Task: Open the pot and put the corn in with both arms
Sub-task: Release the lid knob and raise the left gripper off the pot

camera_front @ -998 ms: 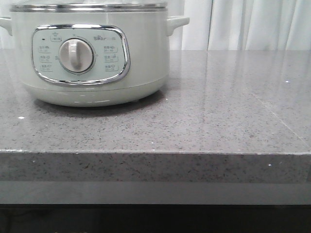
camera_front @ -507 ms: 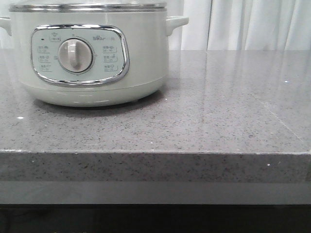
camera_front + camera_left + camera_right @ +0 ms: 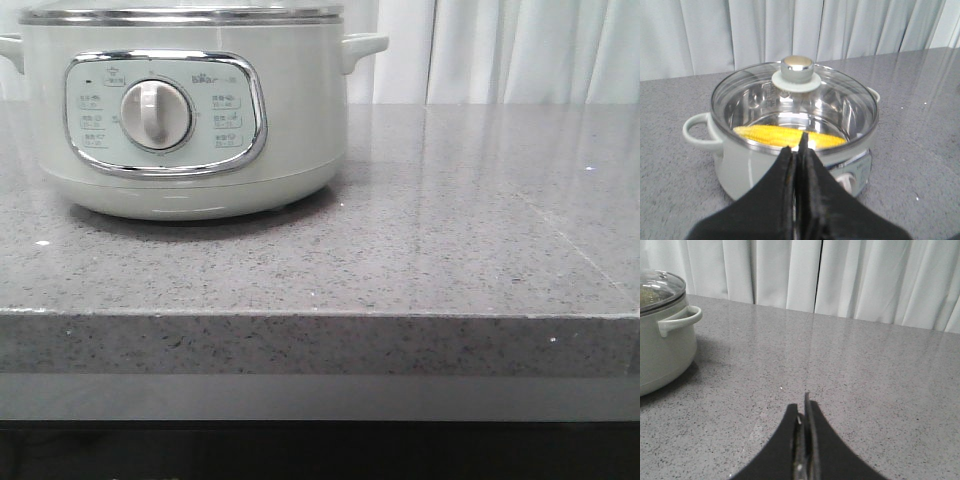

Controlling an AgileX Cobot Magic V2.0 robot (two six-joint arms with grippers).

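The mint-green pot [image 3: 190, 120] stands at the back left of the grey counter, its dial [image 3: 156, 114] facing me. It also shows in the left wrist view [image 3: 740, 170] and in the right wrist view [image 3: 662, 347]. Its glass lid [image 3: 840, 92] sits closed on the rim, with a round knob [image 3: 797, 66] on top. The yellow corn [image 3: 785, 135] lies inside the pot under the lid. My left gripper [image 3: 797, 150] is shut and empty, in front of and above the pot. My right gripper [image 3: 803, 407] is shut and empty over bare counter, to the right of the pot.
The grey speckled counter [image 3: 450, 230] has its front edge [image 3: 320, 315] near me. White curtains [image 3: 840, 275] hang behind it. Neither arm shows in the front view.
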